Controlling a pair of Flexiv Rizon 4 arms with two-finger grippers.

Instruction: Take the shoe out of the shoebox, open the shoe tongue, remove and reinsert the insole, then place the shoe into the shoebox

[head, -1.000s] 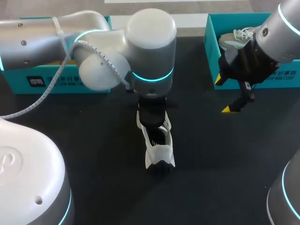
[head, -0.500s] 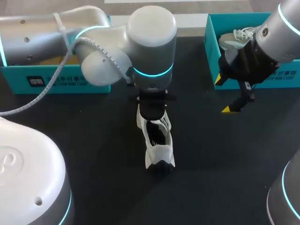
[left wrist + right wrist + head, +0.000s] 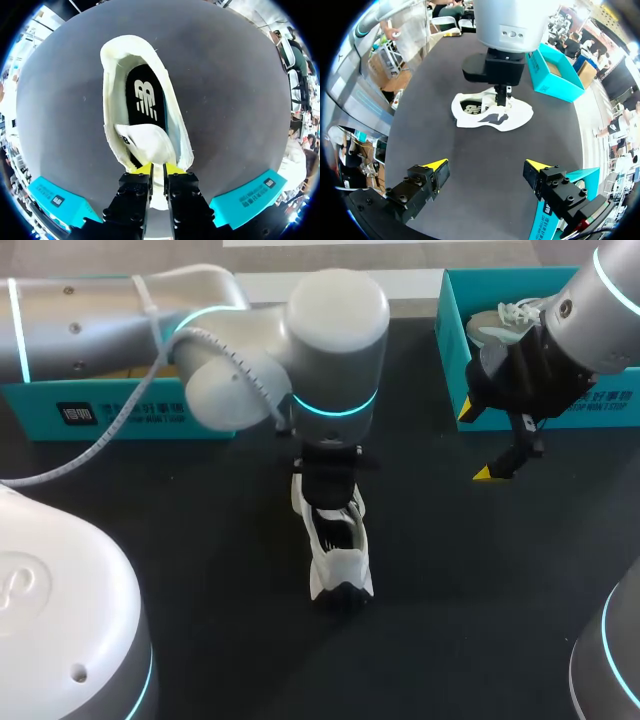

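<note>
A white shoe (image 3: 340,555) lies on the black table (image 3: 450,580), its opening showing a black insole (image 3: 145,97). My left gripper (image 3: 158,170) stands over the shoe's laced end (image 3: 328,498). It is shut on the white shoe tongue (image 3: 145,142), whose fabric runs between the yellow tips. In the right wrist view the left gripper (image 3: 500,95) is seen over the shoe (image 3: 492,115). My right gripper (image 3: 478,445) hangs open and empty at the right, in front of a teal shoebox (image 3: 545,410), with its yellow tips wide apart (image 3: 486,165).
A second shoe (image 3: 500,325) lies in the right shoebox. Another teal shoebox (image 3: 120,415) stands at the back left, partly hidden by my left arm (image 3: 150,310). Bare table lies around the shoe.
My left gripper's fingers have come together on the tongue, and the left wrist has shifted slightly to the right. The shoe and the right arm have stayed where they were.
</note>
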